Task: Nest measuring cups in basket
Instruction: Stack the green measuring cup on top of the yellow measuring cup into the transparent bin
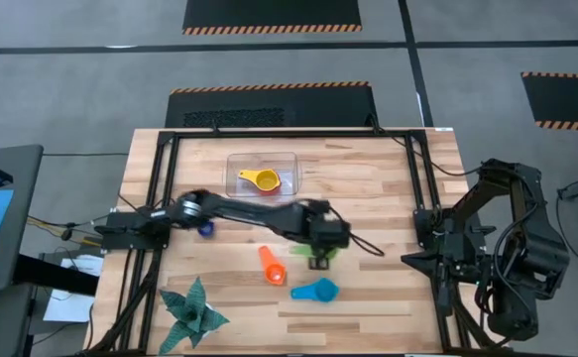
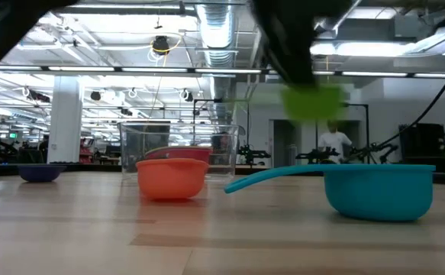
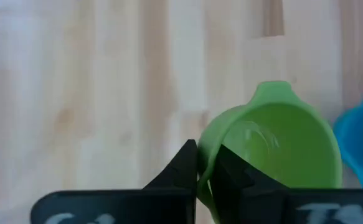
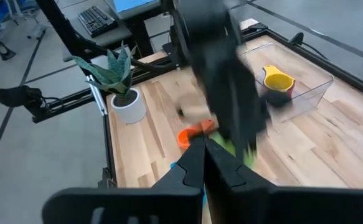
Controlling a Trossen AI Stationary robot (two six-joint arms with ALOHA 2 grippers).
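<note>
My left gripper (image 1: 320,258) is shut on a green measuring cup (image 3: 274,143), which the low view (image 2: 312,101) shows lifted above the table. An orange cup (image 1: 272,266) and a light blue cup (image 1: 315,291) lie on the table near it. A small dark blue cup (image 1: 205,228) sits beside the left arm. The clear basket (image 1: 262,159) stands at the far middle with a yellow cup (image 1: 261,179) inside; a red cup (image 2: 178,153) shows through the basket's wall. My right gripper (image 4: 205,155) is shut and empty at the table's right edge. My left gripper pinches the green cup's rim wall (image 3: 203,163), one finger (image 3: 231,171) inside the bowl and one (image 3: 184,165) outside. The fingers point down from above. The cup is lifted clear of the table, its open side facing the wrist camera.
A teal spiky paper plant (image 1: 194,309) in a white pot stands at the near left. A black frame (image 1: 170,139) runs around the tabletop. Bare wood lies between the cups and the right arm (image 1: 487,248).
</note>
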